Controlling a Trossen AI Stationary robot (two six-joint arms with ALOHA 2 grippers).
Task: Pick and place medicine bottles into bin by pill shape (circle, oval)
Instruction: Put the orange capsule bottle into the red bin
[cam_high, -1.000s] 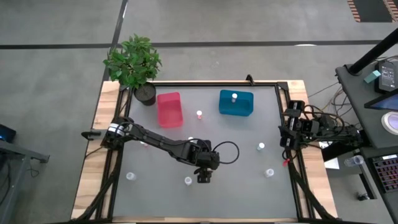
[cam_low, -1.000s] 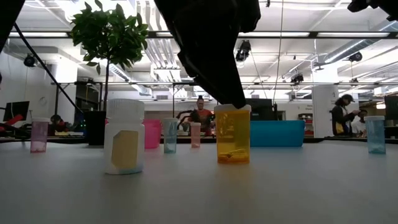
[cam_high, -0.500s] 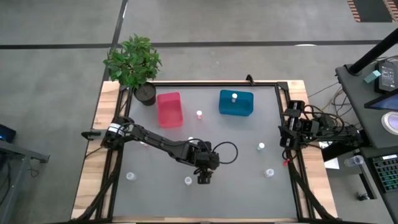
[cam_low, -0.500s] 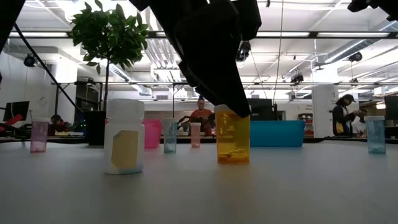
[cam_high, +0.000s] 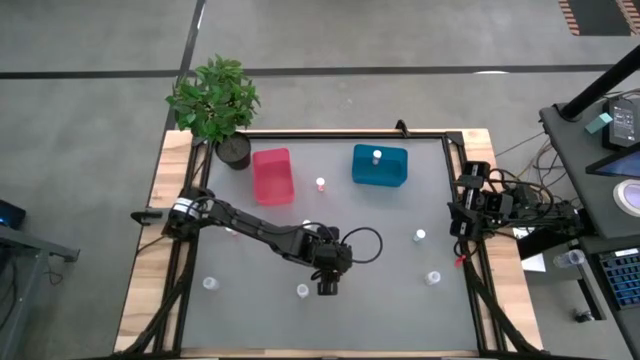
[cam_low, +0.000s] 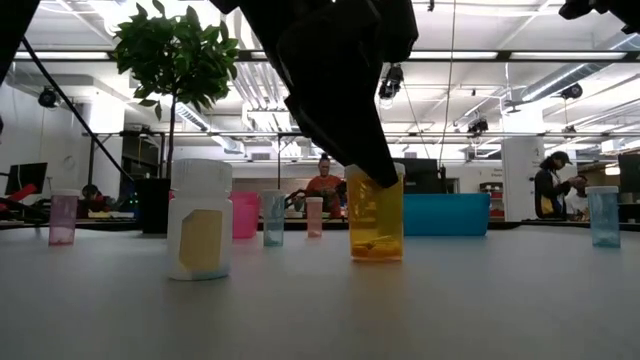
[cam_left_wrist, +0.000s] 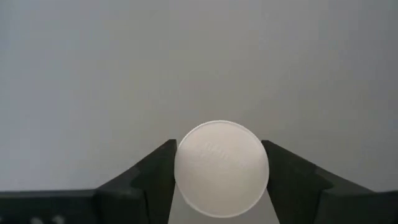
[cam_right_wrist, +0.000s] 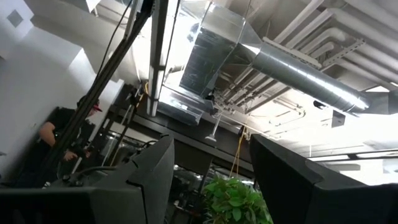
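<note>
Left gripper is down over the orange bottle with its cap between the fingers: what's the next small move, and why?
Probably close the left gripper fully, then lift. Its fingers bracket the white cap of the orange bottle, which sits on the table.

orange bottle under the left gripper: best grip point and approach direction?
Grip it at the white round cap, coming straight down from above. The orange bottle stands upright on the table, so the cap is the topmost part, and its round sides let two fingers close on opposite sides. The left gripper is already placed this way, one finger on each side of the cap. The right gripper is parked at the table's right edge.
</note>
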